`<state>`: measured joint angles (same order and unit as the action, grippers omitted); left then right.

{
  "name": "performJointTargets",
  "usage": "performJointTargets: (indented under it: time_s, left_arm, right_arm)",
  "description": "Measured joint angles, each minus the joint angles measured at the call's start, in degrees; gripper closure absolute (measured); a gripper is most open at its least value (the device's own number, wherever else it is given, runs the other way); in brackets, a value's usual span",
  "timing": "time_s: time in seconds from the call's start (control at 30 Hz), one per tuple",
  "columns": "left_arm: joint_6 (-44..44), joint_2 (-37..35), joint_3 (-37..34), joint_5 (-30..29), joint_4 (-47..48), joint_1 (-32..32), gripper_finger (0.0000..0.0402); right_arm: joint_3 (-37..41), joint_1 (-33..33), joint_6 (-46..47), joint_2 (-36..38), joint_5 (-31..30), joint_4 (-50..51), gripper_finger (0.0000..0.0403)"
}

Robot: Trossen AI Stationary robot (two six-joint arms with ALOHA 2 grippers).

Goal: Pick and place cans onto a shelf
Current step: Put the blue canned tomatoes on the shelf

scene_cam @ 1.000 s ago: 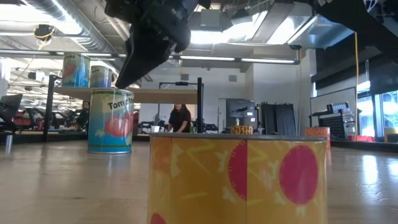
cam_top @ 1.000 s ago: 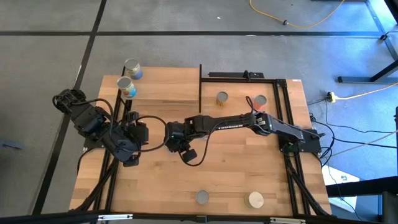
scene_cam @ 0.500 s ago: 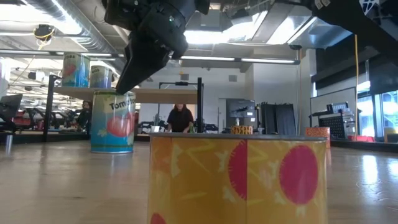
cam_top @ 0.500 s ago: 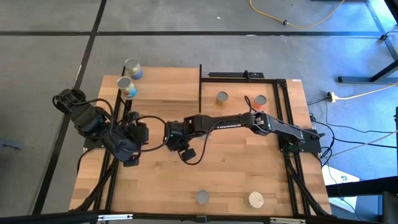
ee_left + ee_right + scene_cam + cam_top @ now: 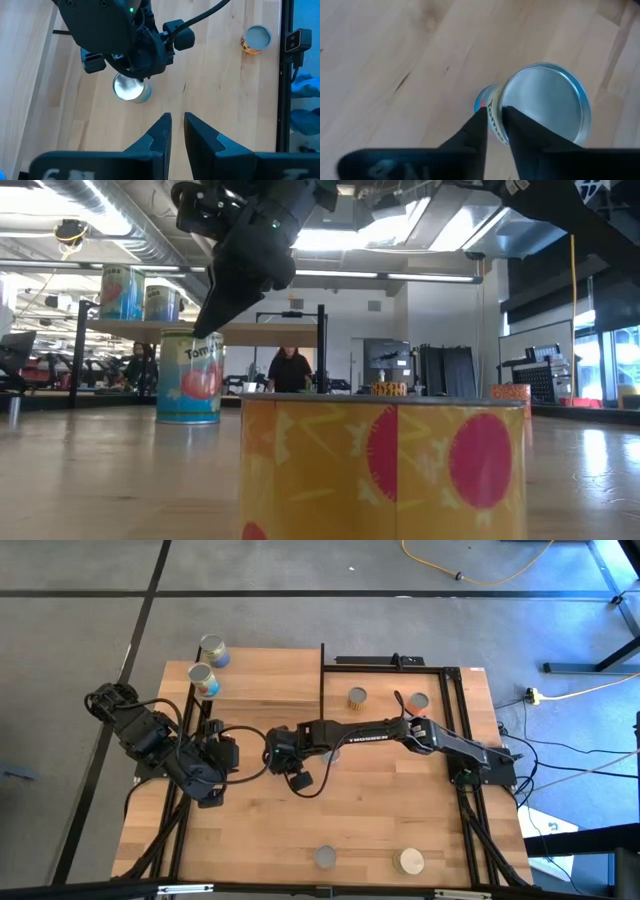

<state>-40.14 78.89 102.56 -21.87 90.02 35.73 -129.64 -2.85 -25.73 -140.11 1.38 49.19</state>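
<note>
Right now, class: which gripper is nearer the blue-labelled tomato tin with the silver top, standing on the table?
Right. The right gripper hangs just over the tomato tin; the left gripper waits beside it, farther off.

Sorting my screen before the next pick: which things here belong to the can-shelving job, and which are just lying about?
Job: tomato can, four other table cans, two shelved cans, shelf, right gripper.
Lying about: yellow floor cable, background person.
</note>
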Motion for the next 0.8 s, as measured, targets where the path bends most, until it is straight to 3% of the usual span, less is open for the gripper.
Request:
performJointTargets:
  time_s: [0.2,0.8]
  left_arm:
    - [-0.1,0.0,0.0,0.0,0.0,0.0,0.0356]
    - [-0.3,0.0,0.0,0.0,0.0,0.0,0.0356]
  right_arm:
    - [0.1,0.1,0.1,-0.2,0.0,-1.5,0.0394]
    - [-5.2,0.1,3.2,1.4,0.1,6.1,0.0402]
